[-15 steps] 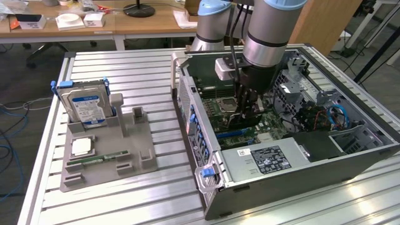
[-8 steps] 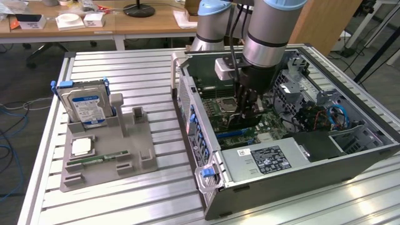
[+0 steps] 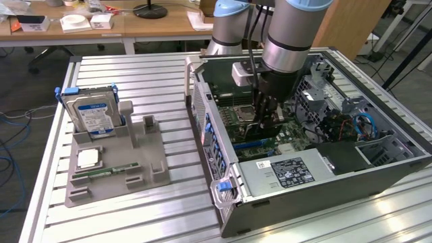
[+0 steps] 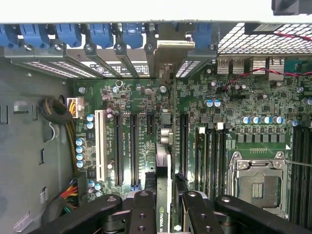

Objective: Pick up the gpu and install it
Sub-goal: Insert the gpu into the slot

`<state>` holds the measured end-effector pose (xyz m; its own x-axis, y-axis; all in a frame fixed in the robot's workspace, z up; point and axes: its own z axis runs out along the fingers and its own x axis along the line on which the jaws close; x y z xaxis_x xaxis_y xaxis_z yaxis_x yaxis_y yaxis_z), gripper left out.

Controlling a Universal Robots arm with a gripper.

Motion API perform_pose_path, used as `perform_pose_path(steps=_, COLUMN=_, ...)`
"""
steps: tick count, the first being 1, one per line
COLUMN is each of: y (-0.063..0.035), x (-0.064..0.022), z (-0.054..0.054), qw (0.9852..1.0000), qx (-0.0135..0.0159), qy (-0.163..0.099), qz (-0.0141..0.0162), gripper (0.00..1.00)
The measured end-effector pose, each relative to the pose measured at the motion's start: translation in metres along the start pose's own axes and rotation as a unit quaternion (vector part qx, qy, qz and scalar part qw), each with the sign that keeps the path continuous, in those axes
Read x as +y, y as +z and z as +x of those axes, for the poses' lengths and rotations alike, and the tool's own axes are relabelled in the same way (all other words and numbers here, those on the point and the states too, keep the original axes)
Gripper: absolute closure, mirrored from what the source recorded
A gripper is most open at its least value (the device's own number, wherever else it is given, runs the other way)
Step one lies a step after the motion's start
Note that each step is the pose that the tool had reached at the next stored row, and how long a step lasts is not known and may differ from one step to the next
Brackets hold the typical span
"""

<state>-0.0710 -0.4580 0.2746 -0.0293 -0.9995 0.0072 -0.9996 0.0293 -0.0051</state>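
Black end effector (image 4: 165, 207) links sit closest to the wrist camera, and between its two fingers (image 4: 141, 204) runs the gpu (image 4: 167, 165), seen edge-on as a thin card with a green printed strip near the grip. It is clenched on the gpu, one finger pressed to each flat face. From the grip the card reaches out over the motherboard (image 4: 146, 97), in line with a slot between the long black slots (image 4: 132, 146) and the memory slots (image 4: 209, 156). Its silvery bracket end (image 4: 168, 58) meets the row of blue-clipped rear openings (image 4: 97, 36). Whether the card's edge is fully seated in the slot cannot be told. The bare CPU socket (image 4: 256, 183) lies just beside the memory slots.

In the exterior view the arm (image 3: 287, 35) comes down from 12 o'clock into the open case (image 3: 317, 167), at 3 o'clock of the counter (image 3: 135, 76). The end effector (image 3: 266, 119) hangs low over the board with the gpu (image 3: 251, 132) dark beneath it. At 9 o'clock a grey holder (image 3: 135, 152) carries the blue hard drive (image 3: 91, 109) upright and a green memory stick (image 3: 108, 171) lying flat, well apart from the case.
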Motion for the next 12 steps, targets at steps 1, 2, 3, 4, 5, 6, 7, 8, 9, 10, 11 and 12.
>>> perform_pose_path(steps=1, y=0.0007, x=0.0000, z=-0.0001, qw=1.0000, qx=-0.0003, qy=0.000, qz=0.0001, gripper=0.74)
perform_pose_path(steps=2, y=0.0014, x=0.0000, z=-0.0001, qw=1.0000, qx=-0.0002, qy=0.000, qz=0.0001, gripper=0.74)
perform_pose_path(steps=3, y=0.0025, x=0.0000, z=0.0000, qw=1.0000, qx=0.0000, qy=0.000, qz=0.0000, gripper=0.74)
perform_pose_path(steps=4, y=0.0037, x=0.0000, z=0.0000, qw=1.0000, qx=-0.0001, qy=0.000, qz=0.0000, gripper=0.74)
perform_pose_path(steps=5, y=0.0051, x=0.0000, z=0.0000, qw=1.0000, qx=-0.0001, qy=0.000, qz=0.0000, gripper=0.74)
perform_pose_path(steps=6, y=0.0065, x=0.0000, z=-0.0001, qw=1.0000, qx=-0.0001, qy=0.000, qz=0.0000, gripper=0.74)
perform_pose_path(steps=7, y=0.0078, x=0.0000, z=0.0000, qw=1.0000, qx=0.0000, qy=0.000, qz=0.0000, gripper=0.74)
perform_pose_path(steps=8, y=0.0091, x=0.0000, z=-0.0001, qw=1.0000, qx=-0.0001, qy=0.000, qz=0.0000, gripper=0.74)
perform_pose_path(steps=9, y=0.0098, x=0.0001, z=-0.0001, qw=1.0000, qx=0.0000, qy=0.000, qz=0.0000, gripper=0.74)
perform_pose_path(steps=10, y=0.0099, x=0.0001, z=-0.0001, qw=1.0000, qx=0.0004, qy=0.000, qz=0.0000, gripper=0.74)
perform_pose_path(steps=11, y=0.0100, x=0.0001, z=-0.0001, qw=1.0000, qx=0.0015, qy=0.000, qz=0.0000, gripper=0.74)
perform_pose_path(steps=12, y=0.0100, x=0.0001, z=-0.0001, qw=1.0000, qx=0.0021, qy=0.000, qz=0.0000, gripper=0.74)
